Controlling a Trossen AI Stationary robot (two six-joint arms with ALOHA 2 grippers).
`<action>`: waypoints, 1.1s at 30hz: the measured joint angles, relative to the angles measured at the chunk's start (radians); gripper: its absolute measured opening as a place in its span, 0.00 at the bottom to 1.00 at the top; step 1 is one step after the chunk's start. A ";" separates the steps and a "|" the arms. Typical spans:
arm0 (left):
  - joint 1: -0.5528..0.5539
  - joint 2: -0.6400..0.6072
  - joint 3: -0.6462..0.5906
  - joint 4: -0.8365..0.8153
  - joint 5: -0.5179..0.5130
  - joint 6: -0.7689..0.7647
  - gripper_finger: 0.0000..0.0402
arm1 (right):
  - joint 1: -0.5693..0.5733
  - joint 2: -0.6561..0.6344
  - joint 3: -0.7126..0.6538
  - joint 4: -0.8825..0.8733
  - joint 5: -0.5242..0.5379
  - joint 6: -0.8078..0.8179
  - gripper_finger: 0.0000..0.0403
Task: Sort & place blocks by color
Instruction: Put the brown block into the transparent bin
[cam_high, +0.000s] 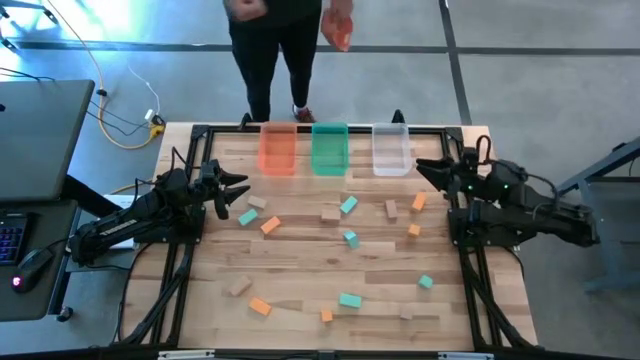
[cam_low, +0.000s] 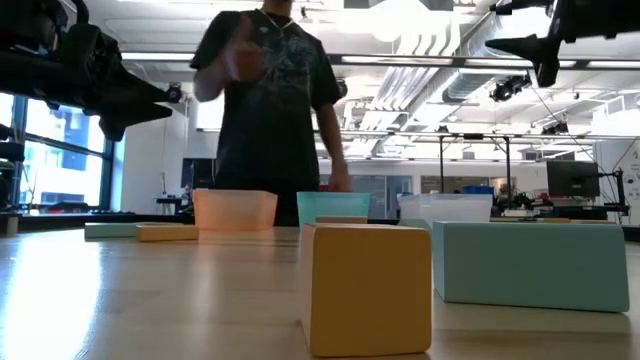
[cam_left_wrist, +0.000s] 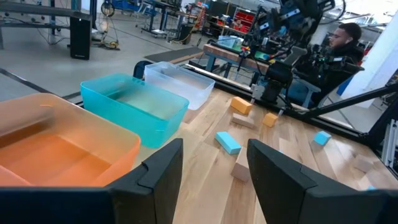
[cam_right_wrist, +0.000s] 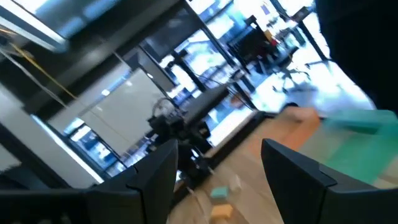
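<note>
Several small blocks in teal (cam_high: 348, 205), orange (cam_high: 270, 226) and tan (cam_high: 331, 214) lie flat and scattered over the wooden table (cam_high: 300, 270). In the low view an orange block (cam_low: 368, 290) and a teal block (cam_low: 530, 262) lie close to the camera. My left gripper (cam_high: 240, 190) hovers at the table's left side, open and with nothing between its fingers (cam_left_wrist: 161, 171), near a teal block (cam_high: 246, 216). At the right side, raised above the table, my right gripper (cam_high: 422, 170) is also open and holds nothing (cam_right_wrist: 217, 168).
Three trays stand in a row at the far edge: orange (cam_high: 278, 150), green (cam_high: 329, 150) and clear (cam_high: 390, 150). A person (cam_high: 275, 50) stands just beyond them with something orange in one hand (cam_high: 340, 35). A laptop (cam_high: 30, 130) sits off the table's left.
</note>
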 joint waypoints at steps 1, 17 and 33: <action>0.000 0.000 0.000 0.000 0.000 0.000 0.42 | 0.000 0.022 0.028 -0.035 0.008 0.000 0.55; 0.000 0.000 0.000 0.000 0.000 -0.026 0.42 | 0.000 0.454 0.332 -0.352 -0.011 0.036 0.55; 0.000 0.000 0.000 0.000 0.000 -0.026 0.42 | 0.090 0.755 0.390 -0.476 -0.053 0.276 0.55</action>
